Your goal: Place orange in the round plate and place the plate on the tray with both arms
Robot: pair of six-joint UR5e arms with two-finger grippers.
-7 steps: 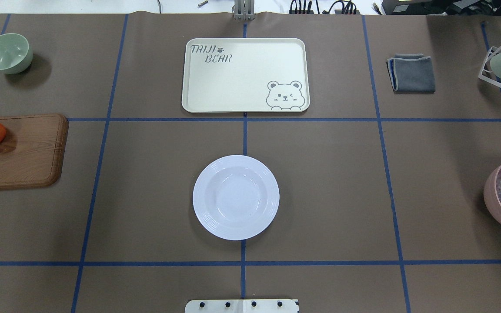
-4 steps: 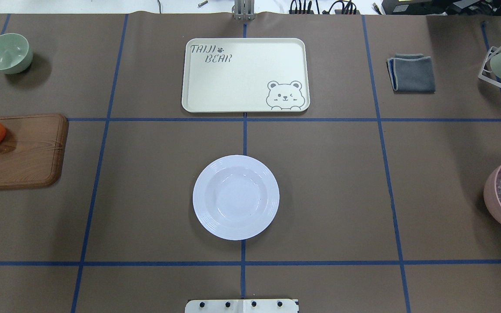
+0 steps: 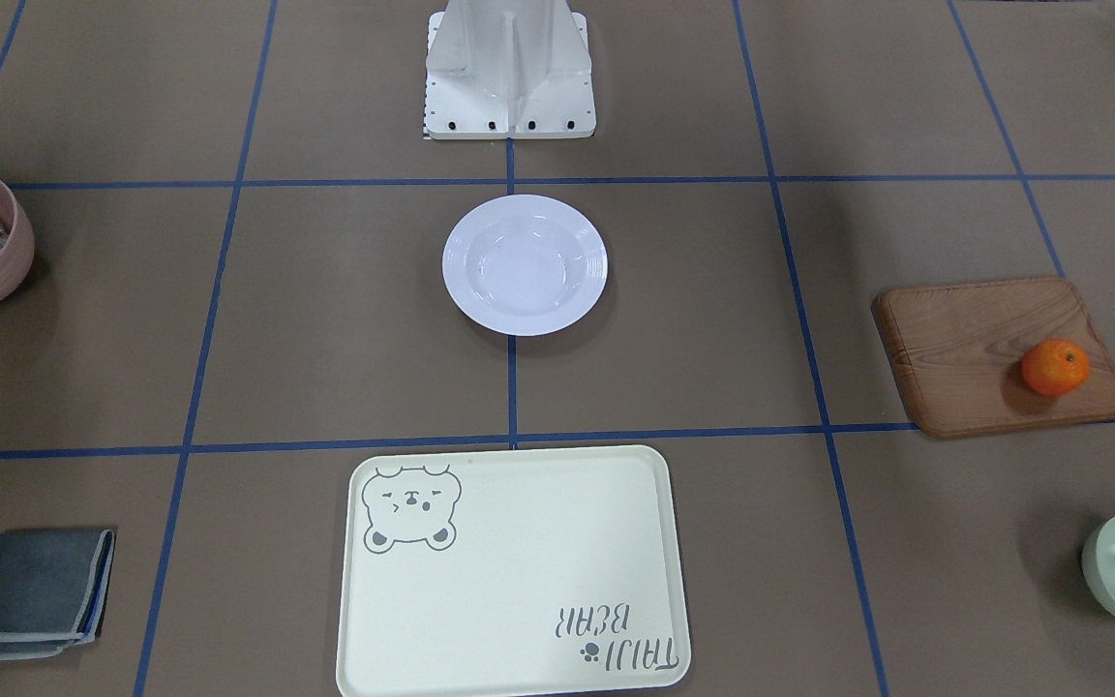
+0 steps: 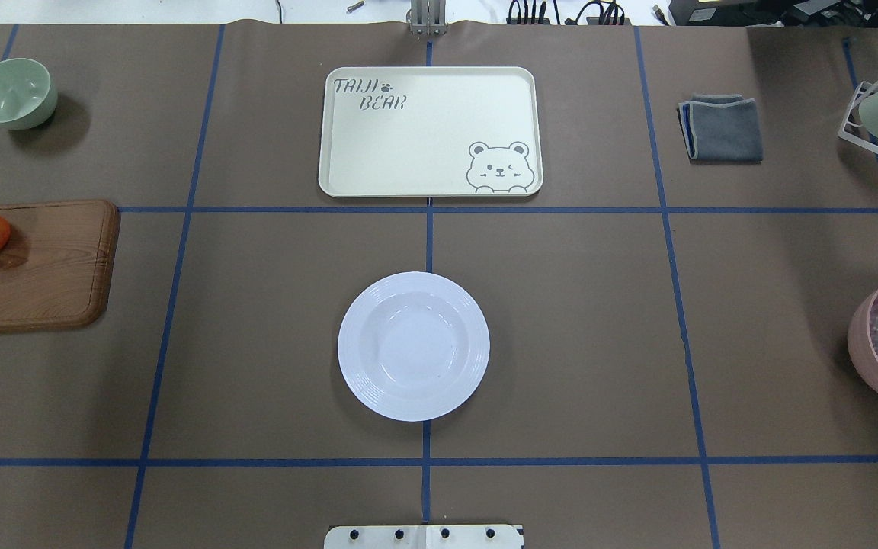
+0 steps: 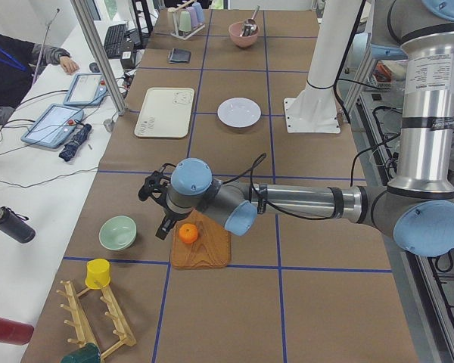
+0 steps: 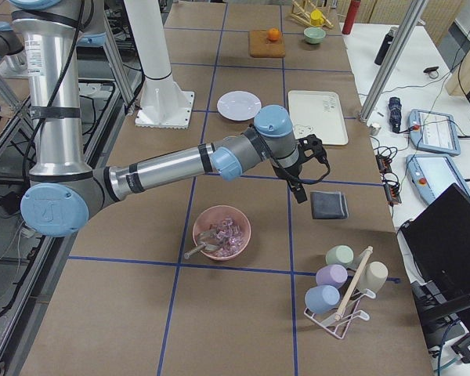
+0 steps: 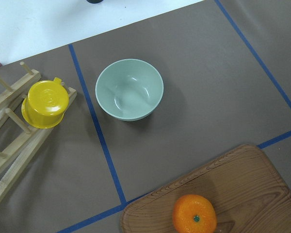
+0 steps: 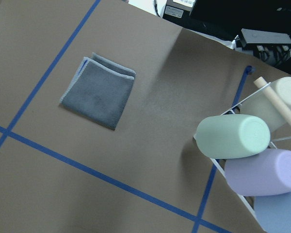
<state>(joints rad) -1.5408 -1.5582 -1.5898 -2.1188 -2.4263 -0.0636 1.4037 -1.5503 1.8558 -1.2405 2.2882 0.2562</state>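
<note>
Rolling is the first hazard. The orange [image 7: 194,213] sits free on the wooden board [image 7: 252,184], toward the end away from the plate, and the left arm [image 5: 303,201] holds its jaws high above the table. Its jaws stand wide open. An off-centre close would likely squirt the fruit off the board toward the pale green bowl [image 7: 129,90].

Farther in, the round plate [image 4: 413,347] lies empty before the robot's base. A drop from height could bounce the orange out, and uneven lifting by two arms would tip it. Farthest, the tray [image 4: 424,145] lies bare, well apart from the plate, and its raised lip could catch the plate's edge. The right arm [image 6: 172,166] reaches over the grey cloth [image 8: 98,92], well apart from the plate, and its jaws stand wide open too.

The orange is a small dimpled sphere with a green stem dot. The board is grained brown wood with rounded corners. The plate is glossy white, deep-centred and ridge-rimmed, and likely slick to pinch. The tray is cream plastic, rectangular and round-cornered, printed with a grey bear. Brown paper with blue tape lines covers the surface [image 4: 561,343].
</note>
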